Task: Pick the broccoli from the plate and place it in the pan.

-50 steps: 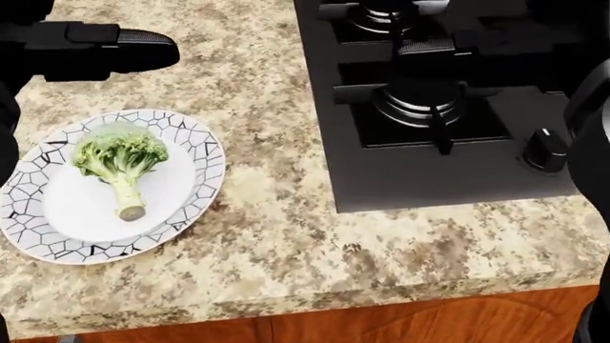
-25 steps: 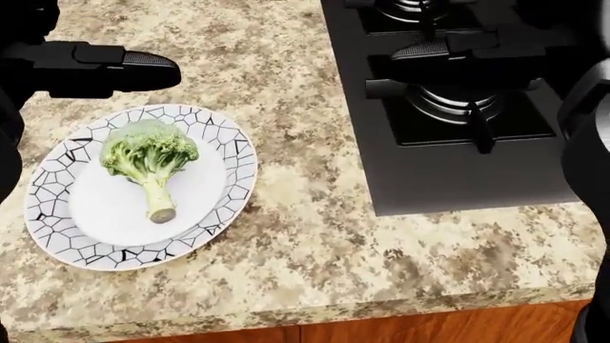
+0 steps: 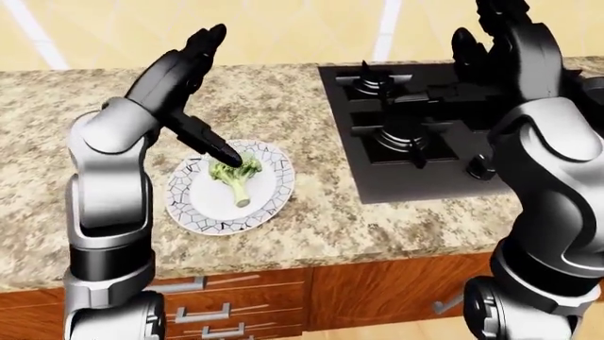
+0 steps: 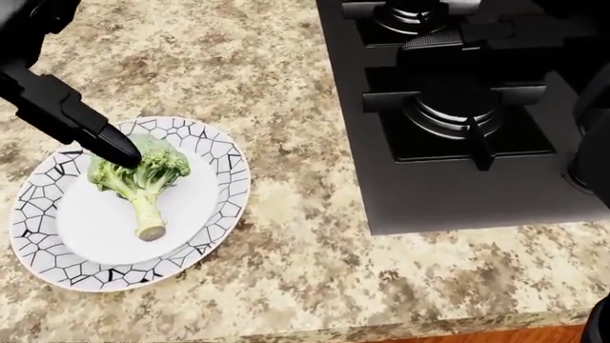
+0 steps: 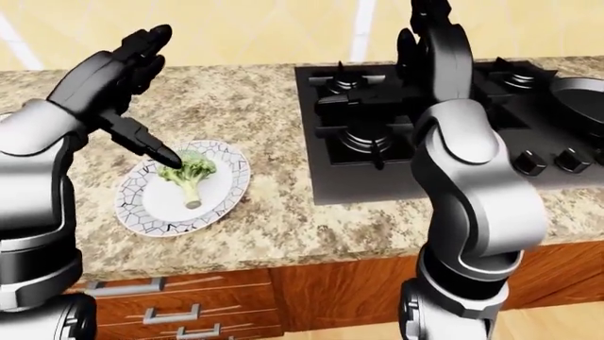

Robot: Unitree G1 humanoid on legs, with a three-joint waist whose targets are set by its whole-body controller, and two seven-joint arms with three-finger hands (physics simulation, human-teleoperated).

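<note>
The broccoli (image 4: 143, 179) lies on a white plate with a black crackle rim (image 4: 221, 207), stem toward the bottom of the head view. My left hand (image 3: 203, 99) is open above the plate. One dark finger (image 4: 91, 132) slants down and hovers above the left of the broccoli's crown; the other fingers (image 3: 206, 41) point up, away from it. My right hand (image 3: 500, 28) is open and raised over the black stove (image 4: 458, 186). The dark pan (image 5: 580, 92) sits on the stove's right side, at the right edge of the right-eye view.
The plate stands on a speckled granite counter (image 4: 286, 271), left of the stove. Burner grates (image 4: 448, 107) and knobs (image 5: 529, 163) are on the stove. Wooden drawers (image 3: 217, 304) are below the counter edge.
My left finger has swung down from above the plate's upper left and now hovers above the broccoli's crown. The head view has shifted slightly. The broccoli has not moved on the plate.
</note>
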